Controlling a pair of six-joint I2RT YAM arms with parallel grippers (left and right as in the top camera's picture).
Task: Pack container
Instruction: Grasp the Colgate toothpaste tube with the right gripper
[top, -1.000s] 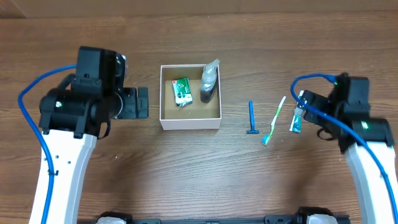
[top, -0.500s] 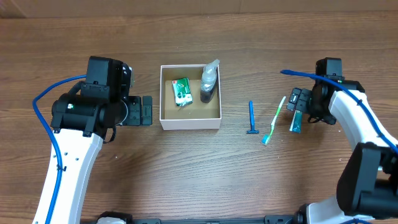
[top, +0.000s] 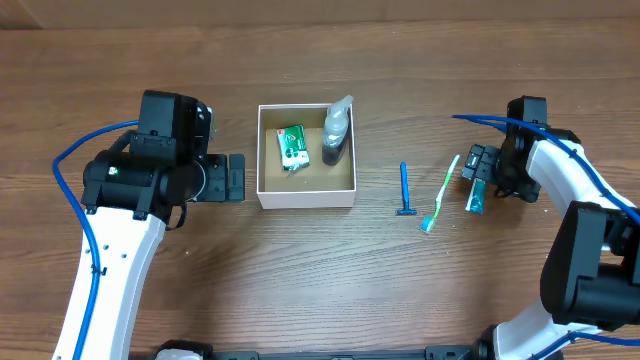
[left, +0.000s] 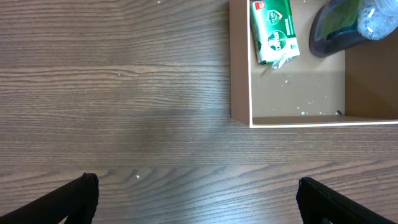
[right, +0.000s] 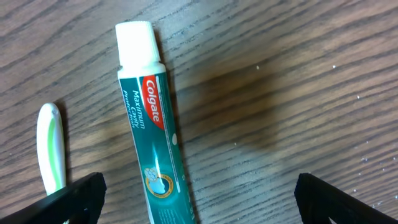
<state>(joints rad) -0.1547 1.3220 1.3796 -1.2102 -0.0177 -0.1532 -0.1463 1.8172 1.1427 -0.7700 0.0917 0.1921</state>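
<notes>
With right gripper spread wide above teal-and-white Colgate toothpaste tube, lower straight, close across mid-body, clear of green plastic toothbrush. Left gripper likewise spread, beside square white cardboard container.

the table is mid-brown wood with darker streaky grain. the container has white walls and a brown floor dotted with pale flecks. in it, a packet is green with white print and a small red mark, and a bottle is clear and greyish over a dark base. the razor is blue. the toothbrush is light green and white. the toothpaste tube is teal with a white cap, a red band and white lettering. the left gripper and the right gripper have black fingers. the arms are white and black, with blue cables.
</notes>
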